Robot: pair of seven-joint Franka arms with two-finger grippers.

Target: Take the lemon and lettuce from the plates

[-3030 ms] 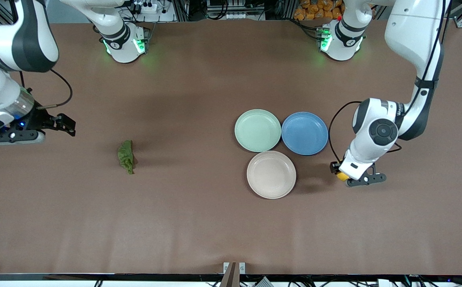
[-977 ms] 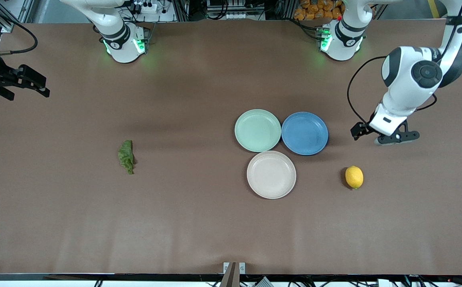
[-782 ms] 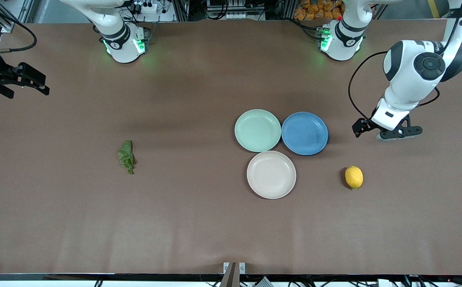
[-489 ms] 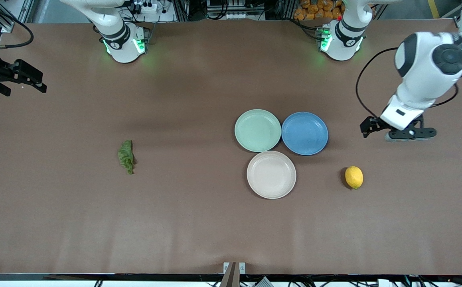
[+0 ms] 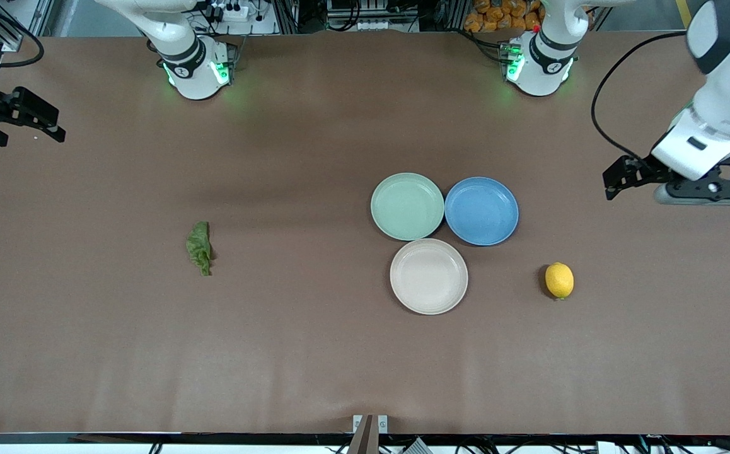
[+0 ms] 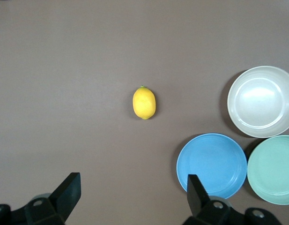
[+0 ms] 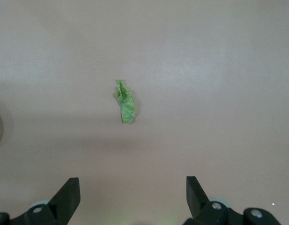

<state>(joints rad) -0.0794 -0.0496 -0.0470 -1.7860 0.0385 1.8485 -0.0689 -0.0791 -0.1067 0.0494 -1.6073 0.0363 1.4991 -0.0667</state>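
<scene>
Both tools hang in the air with their fingers spread wide and nothing between them. My left tool [image 5: 686, 183] is up over the bare counter [image 5: 314, 353] at the left arm's end, and my right tool [image 5: 9, 120] is up over the counter's edge at the right arm's end.

I count one lemon [image 5: 559, 280], one lettuce leaf [image 5: 200, 247] and three plates — one mint green plate [image 5: 407, 206], one blue plate [image 5: 481, 210], one beige plate [image 5: 428, 276]. All three plates carry nothing.

I see the lemon lying directly on the counter, beside the beige plate toward the left arm's end and clear of every plate. In my left wrist view the lemon [image 6: 144, 102] sits apart from the blue plate [image 6: 211, 164], with the beige plate [image 6: 261, 101] and the mint green plate [image 6: 271, 169] alongside it.

The lettuce lies flat on the counter well apart from the plates, toward the right arm's end — my right wrist view shows the lettuce [image 7: 125, 107] alone on the brown surface.

The three plates cluster together, the mint green and blue ones side by side, the beige one nearer the front camera.
</scene>
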